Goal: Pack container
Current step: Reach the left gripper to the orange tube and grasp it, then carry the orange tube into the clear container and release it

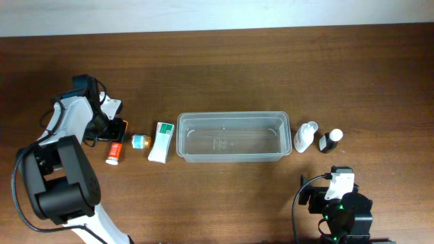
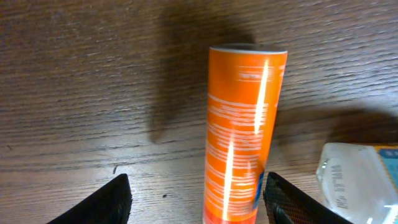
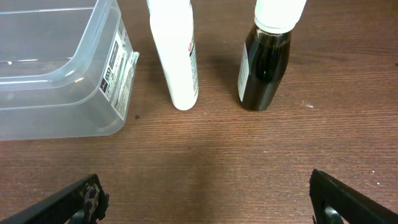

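Note:
The clear rectangular container (image 1: 230,115) sits mid-table with nothing in it; its corner shows in the right wrist view (image 3: 62,118). Left of it lie an orange tube (image 1: 114,153), a small clear bottle (image 1: 140,141) and a white-and-green tube (image 1: 161,142). Right of it lie a white bottle (image 1: 306,136) and a dark bottle with a white cap (image 1: 331,140). My left gripper (image 2: 196,205) is open, its fingers either side of the orange tube (image 2: 242,130), the tube close to the right finger. My right gripper (image 3: 205,199) is open and empty, short of the white bottle (image 3: 177,56) and dark bottle (image 3: 264,68).
The small clear bottle (image 2: 354,180) lies just right of the left gripper's right finger. The left arm's base (image 1: 57,183) stands at the front left, the right arm's base (image 1: 342,210) at the front right. The table top is brown wood.

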{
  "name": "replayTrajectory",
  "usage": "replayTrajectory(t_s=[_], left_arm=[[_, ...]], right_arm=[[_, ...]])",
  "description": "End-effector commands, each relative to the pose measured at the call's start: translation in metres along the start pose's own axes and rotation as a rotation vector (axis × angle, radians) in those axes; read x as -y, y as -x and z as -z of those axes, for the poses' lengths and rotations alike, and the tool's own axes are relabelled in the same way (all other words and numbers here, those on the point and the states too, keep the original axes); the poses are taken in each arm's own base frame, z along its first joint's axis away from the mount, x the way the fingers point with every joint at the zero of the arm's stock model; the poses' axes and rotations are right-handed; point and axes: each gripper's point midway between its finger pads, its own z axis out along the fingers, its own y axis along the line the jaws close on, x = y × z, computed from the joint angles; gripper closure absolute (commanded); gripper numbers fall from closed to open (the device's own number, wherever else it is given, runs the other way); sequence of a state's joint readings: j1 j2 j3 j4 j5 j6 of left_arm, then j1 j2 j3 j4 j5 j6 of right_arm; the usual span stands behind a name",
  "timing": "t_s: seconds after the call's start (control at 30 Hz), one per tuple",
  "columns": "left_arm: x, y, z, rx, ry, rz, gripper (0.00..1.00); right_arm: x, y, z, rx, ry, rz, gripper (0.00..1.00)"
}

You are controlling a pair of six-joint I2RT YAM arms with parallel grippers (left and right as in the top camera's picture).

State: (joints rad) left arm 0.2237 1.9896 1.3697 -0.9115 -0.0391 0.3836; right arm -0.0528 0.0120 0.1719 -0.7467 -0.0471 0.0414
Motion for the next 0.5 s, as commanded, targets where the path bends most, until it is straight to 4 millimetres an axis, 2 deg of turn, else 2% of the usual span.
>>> replayTrajectory(t_s=[0.0, 0.07, 0.13, 0.27, 0.33, 0.43, 0.47], left_arm=[[-0.003, -0.001, -0.01, -0.032, 0.019, -0.019, 0.31], [-0.002, -0.001, -0.013, -0.041, 0.015, -0.021, 0.33], [-0.001, -0.001, -0.014, -0.042, 0.014, -0.024, 0.4], [0.0, 0.0, -0.014, -0.041, 0.014, -0.028, 0.66], [0.0, 0.0, -0.012, -0.039, 0.015, -0.028, 0.71], [0.0, 0.006, -0.003, -0.024, 0.02, -0.021, 0.77], [-0.002, 0.014, 0.011, 0.004, 0.03, -0.008, 0.78]], right_arm=[[0.001, -0.002, -0.001, 0.0, -0.004, -0.003, 0.02], [0.001, -0.002, -0.001, 0.0, -0.004, -0.003, 0.02], [0.001, -0.002, -0.001, 0.0, -0.004, -0.003, 0.02], [0.001, -0.002, -0.001, 0.0, -0.004, -0.003, 0.02], [0.001, -0.002, -0.001, 0.0, -0.004, -0.003, 0.02], [0.001, -0.002, -0.001, 0.0, -0.004, -0.003, 0.02], [0.001, -0.002, -0.001, 0.0, -0.004, -0.003, 0.02]])
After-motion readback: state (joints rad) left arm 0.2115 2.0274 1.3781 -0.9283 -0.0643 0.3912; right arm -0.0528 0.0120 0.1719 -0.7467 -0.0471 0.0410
